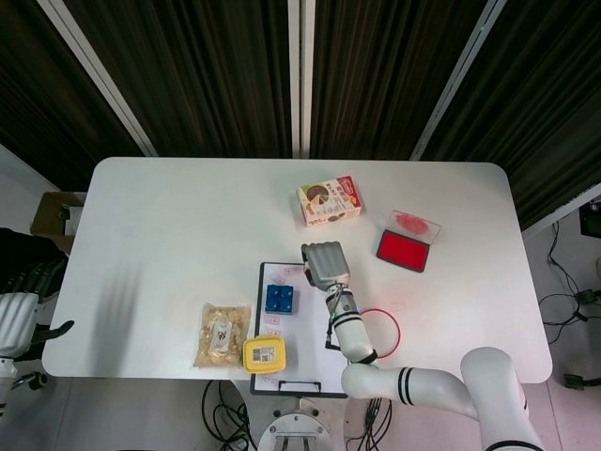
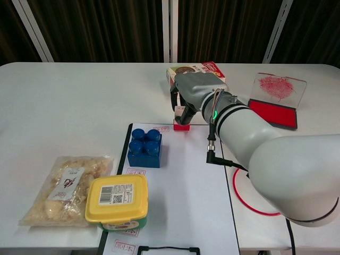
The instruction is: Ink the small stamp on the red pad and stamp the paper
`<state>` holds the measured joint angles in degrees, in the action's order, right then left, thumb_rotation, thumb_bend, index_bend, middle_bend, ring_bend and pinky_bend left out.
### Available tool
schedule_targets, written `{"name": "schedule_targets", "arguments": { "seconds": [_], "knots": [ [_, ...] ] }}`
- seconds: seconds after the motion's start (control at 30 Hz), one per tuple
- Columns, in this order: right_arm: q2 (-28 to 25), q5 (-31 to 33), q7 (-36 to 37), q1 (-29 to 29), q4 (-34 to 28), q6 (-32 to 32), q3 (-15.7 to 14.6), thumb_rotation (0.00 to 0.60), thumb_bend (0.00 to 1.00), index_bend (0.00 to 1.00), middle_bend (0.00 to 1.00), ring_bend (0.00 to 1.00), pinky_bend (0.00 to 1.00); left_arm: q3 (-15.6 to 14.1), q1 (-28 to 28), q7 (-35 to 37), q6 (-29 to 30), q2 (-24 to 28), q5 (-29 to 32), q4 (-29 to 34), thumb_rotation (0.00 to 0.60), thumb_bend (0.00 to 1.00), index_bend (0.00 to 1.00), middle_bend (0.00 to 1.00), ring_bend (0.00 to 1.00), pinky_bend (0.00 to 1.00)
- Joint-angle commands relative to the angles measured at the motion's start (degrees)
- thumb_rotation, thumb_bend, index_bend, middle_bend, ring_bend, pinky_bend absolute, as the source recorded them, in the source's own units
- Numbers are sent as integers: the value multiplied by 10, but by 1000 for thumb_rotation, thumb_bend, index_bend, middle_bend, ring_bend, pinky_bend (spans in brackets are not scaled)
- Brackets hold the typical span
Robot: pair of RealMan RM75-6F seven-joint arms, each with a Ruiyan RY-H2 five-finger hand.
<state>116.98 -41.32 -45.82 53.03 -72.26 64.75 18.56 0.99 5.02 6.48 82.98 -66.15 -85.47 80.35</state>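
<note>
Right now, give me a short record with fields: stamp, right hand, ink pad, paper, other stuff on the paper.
stamp: small red stamp, at the paper's top edge
right hand: right hand holds the stamp from above
ink pad: red pad, open, right of the paper
paper: white sheet on a clipboard
other items: blue block, yellow tub

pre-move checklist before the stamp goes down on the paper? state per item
1. Right hand holds the small stamp: ok.
2. Stamp over the paper, at its top edge: ok.
3. Stamp face inked: cannot tell, the face points down.
4. Blue block apart from the stamp: ok.
5. Yellow-lidded tub sits on the paper's lower left, away from the stamp: ok.
6. Left hand off the table, at the left edge of the head view: ok.
</note>
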Motion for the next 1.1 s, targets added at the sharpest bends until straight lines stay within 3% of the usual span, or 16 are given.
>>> {"name": "schedule_targets", "arguments": {
  "seconds": [0.03, 1.1],
  "knots": [
    [3, -2, 1, 0, 6, -3, -1, 600, 492, 1000, 852, 910, 968, 0, 0, 1, 0, 0, 0, -1, 600, 0, 109, 129, 117, 202],
    [36, -9, -5, -8, 62, -25, -4, 600, 492, 1000, 862, 910, 968, 2, -2, 7, 0, 3, 2, -4, 600, 0, 109, 128, 117, 202]
  ]
}}
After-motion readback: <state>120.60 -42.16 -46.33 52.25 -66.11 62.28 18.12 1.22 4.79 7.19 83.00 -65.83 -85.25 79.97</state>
